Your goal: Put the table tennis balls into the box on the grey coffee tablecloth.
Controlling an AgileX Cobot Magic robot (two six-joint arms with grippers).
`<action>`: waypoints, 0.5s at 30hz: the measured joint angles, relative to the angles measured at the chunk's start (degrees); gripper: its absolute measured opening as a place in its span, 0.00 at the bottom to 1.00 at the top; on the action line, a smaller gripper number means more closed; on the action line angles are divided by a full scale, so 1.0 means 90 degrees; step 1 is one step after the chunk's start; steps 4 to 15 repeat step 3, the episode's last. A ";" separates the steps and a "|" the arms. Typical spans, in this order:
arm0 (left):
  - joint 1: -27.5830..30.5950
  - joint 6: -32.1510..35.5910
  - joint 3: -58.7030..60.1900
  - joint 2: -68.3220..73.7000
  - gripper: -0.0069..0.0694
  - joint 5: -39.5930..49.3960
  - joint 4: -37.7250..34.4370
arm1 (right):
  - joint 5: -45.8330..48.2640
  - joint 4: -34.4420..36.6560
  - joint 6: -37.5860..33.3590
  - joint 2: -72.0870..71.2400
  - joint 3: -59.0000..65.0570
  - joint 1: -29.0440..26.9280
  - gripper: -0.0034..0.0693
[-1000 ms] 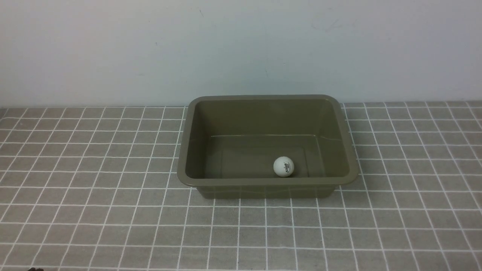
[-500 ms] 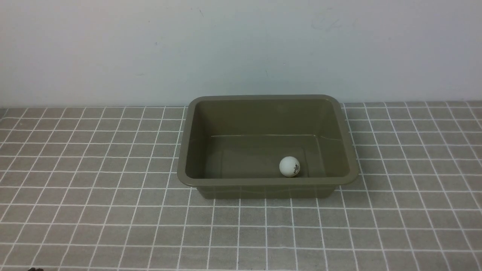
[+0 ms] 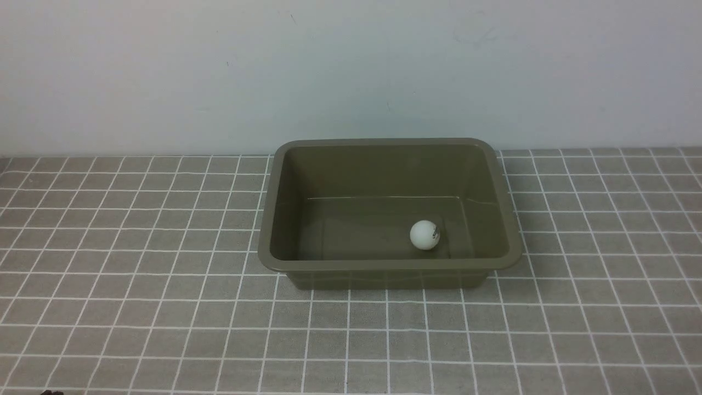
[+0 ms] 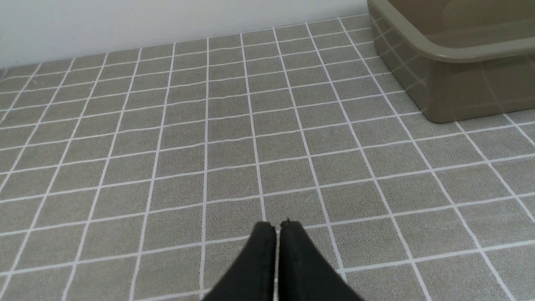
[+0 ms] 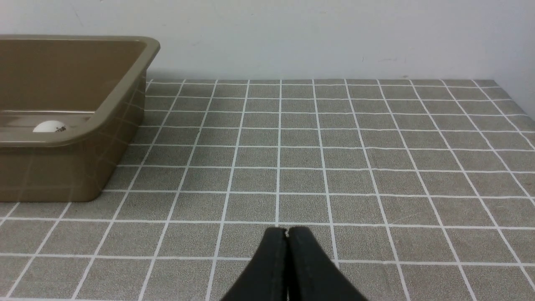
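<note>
The white table tennis ball (image 3: pixel 425 235) lies on the floor of the olive-green box (image 3: pixel 263 241), toward its front right. The box stands on the grey coffee tablecloth (image 3: pixel 137 307) near the wall. In the right wrist view the top of the ball (image 5: pixel 49 126) shows over the box rim (image 5: pixel 104 115). In the left wrist view a corner of the box (image 4: pixel 451 52) shows, far from my left gripper (image 4: pixel 278 225), which is shut and empty over the cloth. My right gripper (image 5: pixel 286 230) is shut and empty over the cloth, away from the box. Neither arm shows in the front view.
A plain pale wall (image 3: pixel 351 71) rises just behind the box. The cloth's right edge meets a wall (image 5: pixel 518 79) in the right wrist view.
The ball has rolled to the right and slightly toward the back inside the box. The box and both grippers have not moved.
</note>
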 joint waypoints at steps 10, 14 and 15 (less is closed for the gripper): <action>0.0000 0.0000 0.0000 0.0000 0.08 0.0000 0.0000 | 0.0000 0.0000 0.0000 0.0000 0.0000 0.0000 0.03; 0.0000 0.0000 0.0000 0.0000 0.08 0.0000 0.0000 | 0.0000 0.0000 0.0000 0.0000 0.0000 0.0000 0.03; 0.0000 0.0000 0.0000 0.0000 0.08 0.0000 0.0000 | 0.0000 0.0000 0.0000 0.0000 0.0000 0.0000 0.03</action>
